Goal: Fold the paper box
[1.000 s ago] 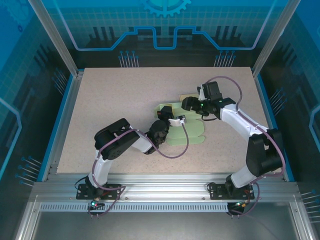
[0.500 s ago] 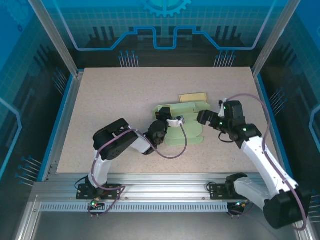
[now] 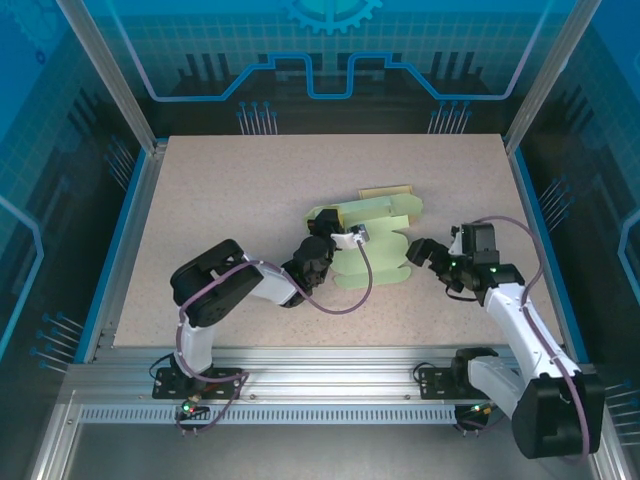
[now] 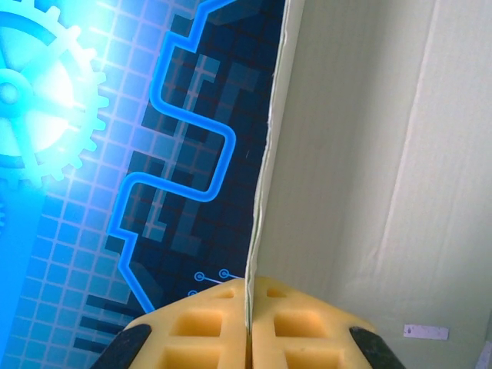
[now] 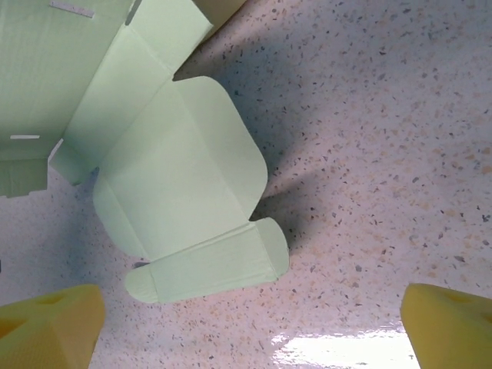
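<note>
Paper box (image 3: 378, 245): a pale green sheet, not yet folded up, is being seen on the table (image 3: 220, 200), lying just to the 3 o'clock side of the table's middle. Most of its panels are lying flat, while the part at its 9 o'clock edge is being held up off the surface.

Left gripper (image 3: 340, 242): it is being kept at the 9 o'clock edge of the box. In the left wrist view the yellow pads (image 4: 207, 330) are being pressed together on the thin edge of a box panel, so the sheet is being pinched between them.

Right gripper (image 3: 421, 251): it is being held over bare table at the 3 o'clock side of the box, apart from the sheet. In the right wrist view the two yellow fingertips (image 5: 50, 323) are being shown far apart, with nothing between them.

Tan panel (image 3: 386, 190): a flat, yellowish-brown piece is being seen at the 12 o'clock edge of the box, touching or tucked under it. Whether it is part of the box cannot be told.

Rounded flap (image 5: 184, 177): it is being seen lying flat on the table at the box's 6 o'clock side.

Tuck tab (image 5: 211, 265): a narrow strip with rounded ends is being seen creased along the flap's outer edge, nearest the right gripper.
</note>
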